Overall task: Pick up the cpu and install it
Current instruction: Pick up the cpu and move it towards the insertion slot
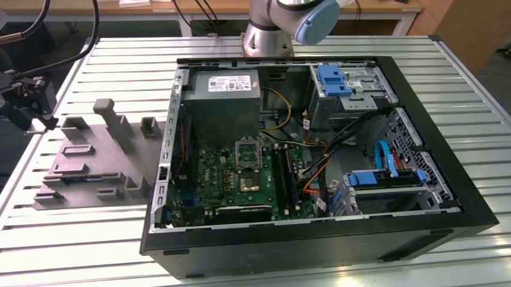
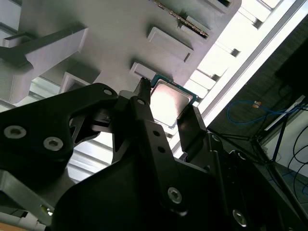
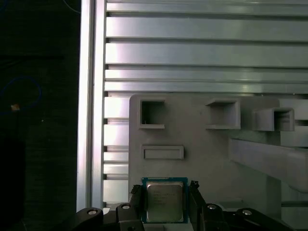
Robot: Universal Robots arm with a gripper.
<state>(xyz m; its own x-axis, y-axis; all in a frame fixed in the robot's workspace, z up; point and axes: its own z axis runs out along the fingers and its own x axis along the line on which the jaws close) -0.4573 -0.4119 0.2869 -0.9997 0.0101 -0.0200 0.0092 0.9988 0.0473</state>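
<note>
The cpu (image 3: 164, 202), a small square chip with a pale metal top and a green rim, sits between my two black fingers, which press on its opposite edges. The second wrist view shows the cpu (image 2: 169, 103) held a little above the corner of the grey moulded tray (image 2: 110, 33), overlapping the tray's edge. My gripper (image 3: 165, 187) (image 2: 167, 96) is shut on it. In the exterior view the gripper (image 1: 32, 122) hangs at the far left, over the tray's (image 1: 88, 161) left end. The silver-framed socket (image 1: 248, 153) lies on the green motherboard inside the open computer case (image 1: 447, 137).
The case holds a grey power supply box (image 1: 227, 89), blue-handled drive bays (image 1: 335, 81) and loose cables (image 1: 319, 161). The tray has one tall upright post (image 1: 119, 122). The slatted metal table (image 1: 80, 239) ends just left of the tray, with dark floor beyond.
</note>
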